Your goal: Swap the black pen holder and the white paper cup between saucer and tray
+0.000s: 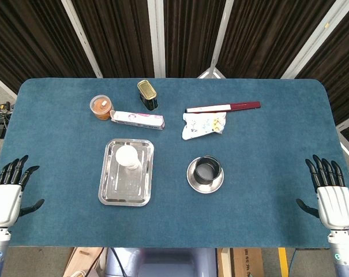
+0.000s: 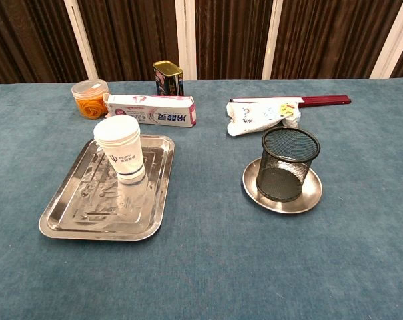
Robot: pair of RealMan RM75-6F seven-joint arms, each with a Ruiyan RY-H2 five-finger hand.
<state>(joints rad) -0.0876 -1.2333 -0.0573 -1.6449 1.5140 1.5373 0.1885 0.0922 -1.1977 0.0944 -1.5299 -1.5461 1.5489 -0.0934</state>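
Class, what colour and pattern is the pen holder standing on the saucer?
Black wire mesh; the pen holder shows best in the chest view.

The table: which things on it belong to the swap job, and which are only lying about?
For the job: white paper cup on the tray; black pen holder on the saucer.

Lying about: toothpaste box, gold tin can, orange-filled tub, white packet, dark red stick.

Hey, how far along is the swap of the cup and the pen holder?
Nothing looks done yet. The cup stands upright on the tray, and the pen holder stands on the saucer. Nothing is in hand: the left hand and right hand are open, at the table's near corners, away from both. Left: move each onto the other's base, which probably means parking one on the table first.
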